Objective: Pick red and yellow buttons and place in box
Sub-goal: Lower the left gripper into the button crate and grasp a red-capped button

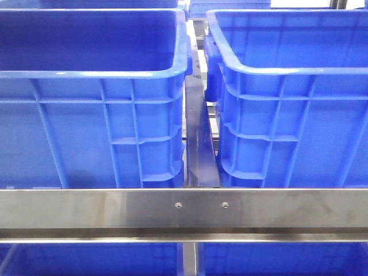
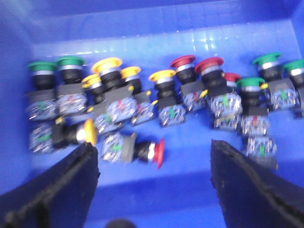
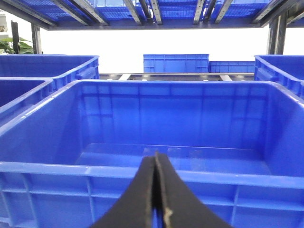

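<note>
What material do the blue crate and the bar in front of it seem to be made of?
The blue crate looks like moulded plastic with a slight gloss: ribbed walls, a thick rounded rim. The bar looks like brushed metal, probably steel or aluminium: grey, softly reflective, with two small screws.

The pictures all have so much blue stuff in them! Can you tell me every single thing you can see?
Blue crates: two large ones in the front view, left and right, side by side; more behind them.
Metal rail: one, silver, across the front of the crates.
Empty blue crate: one, ahead of the right wrist camera.
Push buttons: about fifteen, in a blue crate under the left wrist camera; green, yellow and red caps. Most lie in a loose row, caps toward the far wall; one red button and one yellow button lie turned sideways.
Left gripper: black, open, above the buttons.
Right gripper: black, shut, holding nothing.
</note>
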`<state>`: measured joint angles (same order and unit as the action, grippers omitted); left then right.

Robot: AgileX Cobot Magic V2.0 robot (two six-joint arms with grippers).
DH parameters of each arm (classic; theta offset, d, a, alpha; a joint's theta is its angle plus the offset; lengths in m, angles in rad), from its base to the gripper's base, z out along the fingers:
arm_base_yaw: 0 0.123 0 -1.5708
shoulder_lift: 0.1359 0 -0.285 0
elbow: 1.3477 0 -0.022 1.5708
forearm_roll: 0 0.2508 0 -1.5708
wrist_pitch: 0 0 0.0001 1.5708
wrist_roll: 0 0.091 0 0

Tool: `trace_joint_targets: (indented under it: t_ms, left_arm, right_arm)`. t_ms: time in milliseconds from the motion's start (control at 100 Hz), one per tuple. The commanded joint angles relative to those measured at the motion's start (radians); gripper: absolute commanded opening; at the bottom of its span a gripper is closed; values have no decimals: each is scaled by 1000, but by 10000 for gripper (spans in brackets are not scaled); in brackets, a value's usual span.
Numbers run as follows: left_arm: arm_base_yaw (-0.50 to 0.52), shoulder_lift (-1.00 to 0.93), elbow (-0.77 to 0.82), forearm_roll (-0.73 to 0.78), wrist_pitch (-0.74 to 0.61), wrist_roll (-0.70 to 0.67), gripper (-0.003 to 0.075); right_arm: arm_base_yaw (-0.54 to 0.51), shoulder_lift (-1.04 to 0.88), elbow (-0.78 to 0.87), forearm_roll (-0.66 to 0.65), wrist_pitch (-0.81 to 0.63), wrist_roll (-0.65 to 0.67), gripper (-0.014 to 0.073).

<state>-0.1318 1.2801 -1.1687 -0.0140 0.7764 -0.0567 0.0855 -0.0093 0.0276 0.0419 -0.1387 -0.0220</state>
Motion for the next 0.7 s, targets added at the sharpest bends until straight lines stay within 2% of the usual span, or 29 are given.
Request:
trace_joint_targets:
  t_ms: [0, 140, 450, 690]
  left_arm:
    - [1, 44, -73, -35, -42, -11, 477]
    - [-11, 150, -145, -81, -27, -9, 477]
    - [-134, 336, -253, -81, -22, -28, 477]
    - [-155, 432, -295, -95, -28, -57, 477]
  right_arm:
    - [-1, -26, -20, -7, -83, -2, -67]
    - [-1, -26, -20, -7, -83, -2, -67]
    - [-1, -26, -20, -7, -83, -2, -67]
    - [-1, -26, -20, -7, -83, -2, -67]
